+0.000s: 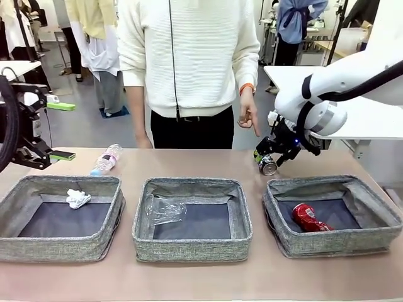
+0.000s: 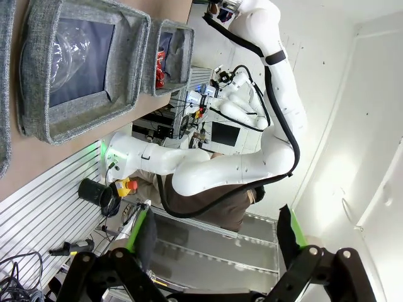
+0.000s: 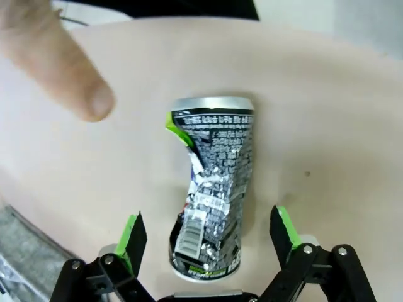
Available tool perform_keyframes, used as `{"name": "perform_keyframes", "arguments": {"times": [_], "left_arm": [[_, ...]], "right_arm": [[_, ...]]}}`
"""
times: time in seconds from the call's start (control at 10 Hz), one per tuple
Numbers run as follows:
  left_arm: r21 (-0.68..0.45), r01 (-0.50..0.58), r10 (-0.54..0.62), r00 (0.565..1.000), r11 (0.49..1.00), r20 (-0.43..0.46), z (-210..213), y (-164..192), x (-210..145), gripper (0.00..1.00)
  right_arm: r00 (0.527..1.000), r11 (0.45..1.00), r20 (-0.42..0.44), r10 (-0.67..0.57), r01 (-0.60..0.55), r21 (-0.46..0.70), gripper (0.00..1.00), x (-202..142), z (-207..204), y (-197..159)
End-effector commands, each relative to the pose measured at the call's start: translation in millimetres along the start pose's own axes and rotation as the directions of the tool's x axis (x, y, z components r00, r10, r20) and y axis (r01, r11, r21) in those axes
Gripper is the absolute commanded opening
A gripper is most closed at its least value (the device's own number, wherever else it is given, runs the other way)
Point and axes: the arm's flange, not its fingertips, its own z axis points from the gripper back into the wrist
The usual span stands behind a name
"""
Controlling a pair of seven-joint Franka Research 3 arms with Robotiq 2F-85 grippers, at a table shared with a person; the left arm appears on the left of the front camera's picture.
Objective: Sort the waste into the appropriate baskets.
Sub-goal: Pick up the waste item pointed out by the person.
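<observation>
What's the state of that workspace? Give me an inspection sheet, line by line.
Surface: tan table, three baskets in a row.
Job's things: tissue in left basket; crushed bottle in middle basket; red can in right basket; whole bottle lying on the table behind the left basket; dark can lying behind the right basket.
Clutter: nothing seen.
Pincers: right pincer open, straddling the dark can; left pincer open, holding nothing.
Cables: black cable along the right arm.
Surroundings: person's hand points down beside the dark can; people behind.
</observation>
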Motion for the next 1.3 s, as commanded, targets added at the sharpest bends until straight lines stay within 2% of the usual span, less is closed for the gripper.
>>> {"name": "perform_keyframes", "arguments": {"times": [0.0,0.5,0.6,0.8,0.9,1.1,1.2], "left_arm": [[-0.019,-0.012,0.012,1.000,1.000,0.006,-1.3,-5.3,-1.5,1.00],[-0.019,-0.012,0.012,1.000,1.000,0.006,-1.3,-5.3,-1.5,1.00],[-0.019,-0.012,0.012,1.000,1.000,0.006,-1.3,-5.3,-1.5,1.00],[-0.019,-0.012,0.012,1.000,1.000,0.006,-1.3,-5.3,-1.5,1.00],[-0.019,-0.012,0.012,1.000,1.000,0.006,-1.3,-5.3,-1.5,1.00],[-0.019,-0.012,0.012,1.000,1.000,0.006,-1.3,-5.3,-1.5,1.00],[-0.019,-0.012,0.012,1.000,1.000,0.006,-1.3,-5.3,-1.5,1.00]], "right_arm": [[1.000,0.999,0.015,-0.027,0.027,0.029,1.00,9.7,-0.5,2.4],[0.997,0.996,-0.016,-0.074,0.075,0.045,1.00,12.2,0.1,1.8],[0.997,0.997,-0.014,-0.081,0.081,-0.005,0.72,12.1,-1.4,1.5],[0.996,0.996,-0.024,-0.088,0.087,-0.022,0.12,14.0,-2.3,3.6],[0.995,0.994,-0.034,-0.098,0.096,-0.051,0.00,15.0,-3.9,4.3],[0.994,0.993,-0.043,-0.100,0.097,-0.063,0.00,15.6,-5.0,4.8],[0.994,0.993,-0.045,-0.104,0.101,-0.062,0.03,15.8,-5.1,4.4]]}}
